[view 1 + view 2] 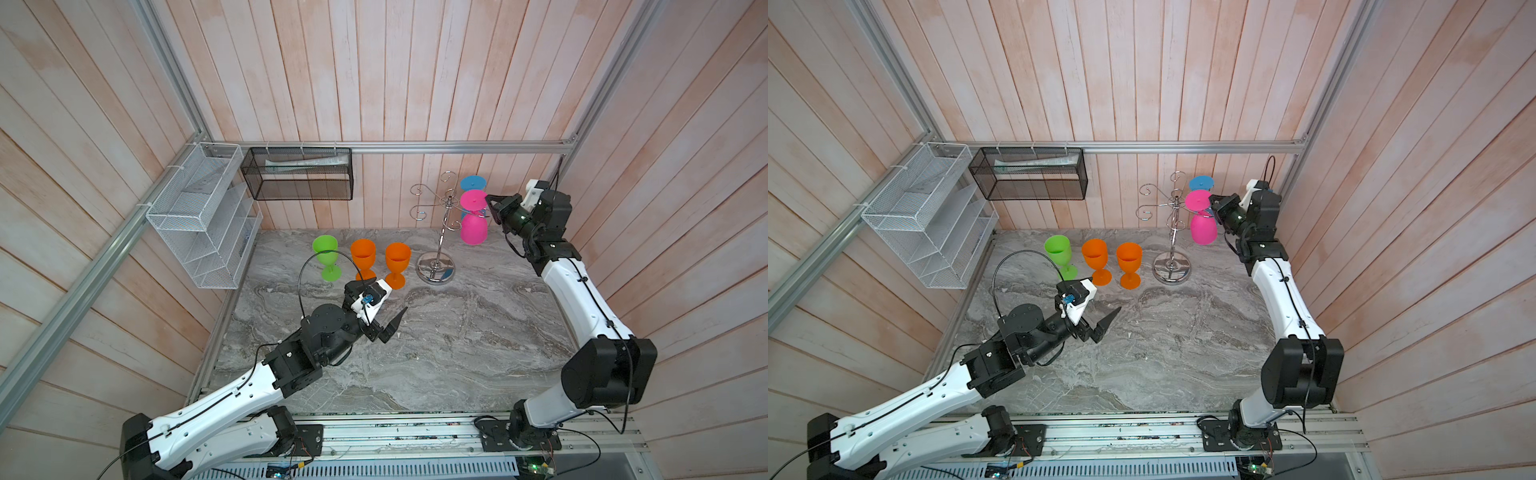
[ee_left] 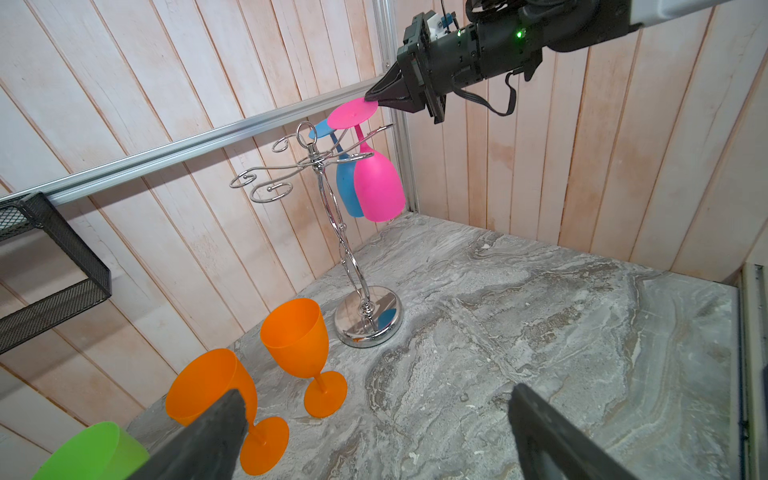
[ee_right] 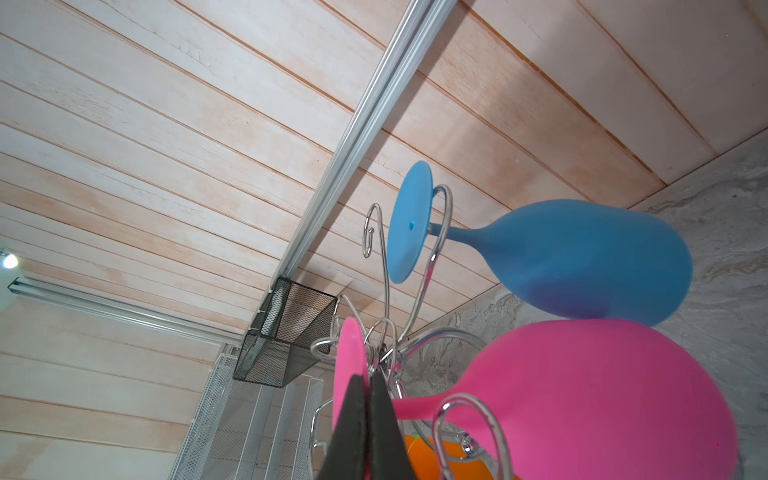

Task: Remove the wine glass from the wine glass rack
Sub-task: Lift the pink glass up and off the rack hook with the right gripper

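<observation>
Now, right end effector (image 2: 372, 99): pinched shut on foot rim of pink wine glass (image 2: 376, 187)
pink wine glass: hangs bowl-down on rack (image 2: 353, 324), just below it
left end effector (image 2: 376, 395): wide, empty, well apart from rack

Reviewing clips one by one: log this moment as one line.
right gripper: shut on pink glass foot | pink glass: hanging on rack | blue glass: hanging | left gripper: open, empty

Pale plank walls (image 1: 415, 62), grey marble tabletop (image 1: 457, 353)

Blue glass (image 1: 473, 182) crowds pink glass (image 1: 473, 231); table (image 1: 457, 340) front open.
</observation>
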